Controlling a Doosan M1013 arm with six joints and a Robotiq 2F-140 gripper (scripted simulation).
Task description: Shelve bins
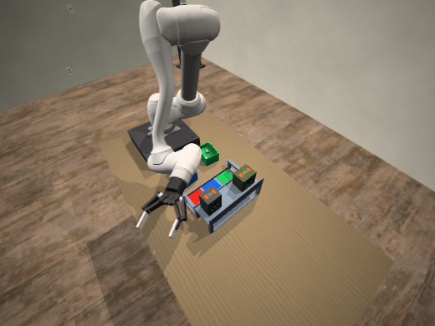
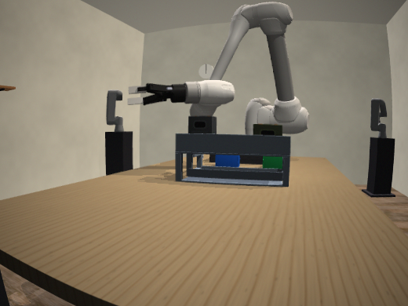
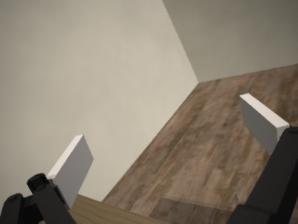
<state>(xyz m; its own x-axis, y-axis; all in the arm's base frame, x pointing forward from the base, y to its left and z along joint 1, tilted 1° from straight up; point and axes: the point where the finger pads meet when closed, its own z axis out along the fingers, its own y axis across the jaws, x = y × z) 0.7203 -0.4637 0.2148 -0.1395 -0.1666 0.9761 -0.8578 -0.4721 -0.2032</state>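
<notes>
A green bin [image 1: 209, 153] stands on the table behind the grey shelf [image 1: 226, 194]. A blue bin [image 1: 193, 179] is mostly hidden by my wrist. Both show through the shelf in the exterior view, the blue bin [image 2: 227, 160] left of the green bin [image 2: 272, 162]. The shelf floor carries a red mark [image 1: 194, 196], a blue mark [image 1: 211, 185] and a green mark [image 1: 225, 176]; all three spots hold nothing. I see no red bin. My gripper [image 1: 157, 226] is open and empty, held level above the table left of the shelf [image 2: 233, 158]. It also shows in the exterior view [image 2: 135, 95] and the wrist view [image 3: 165, 145].
Two dark boxes [image 1: 210, 201] [image 1: 244, 176] sit on the shelf's top board. The robot base [image 1: 163, 140] stands behind the bins. Camera stands [image 2: 118, 149] [image 2: 380, 157] flank the table. The wrist view shows only wall, floor and a table corner.
</notes>
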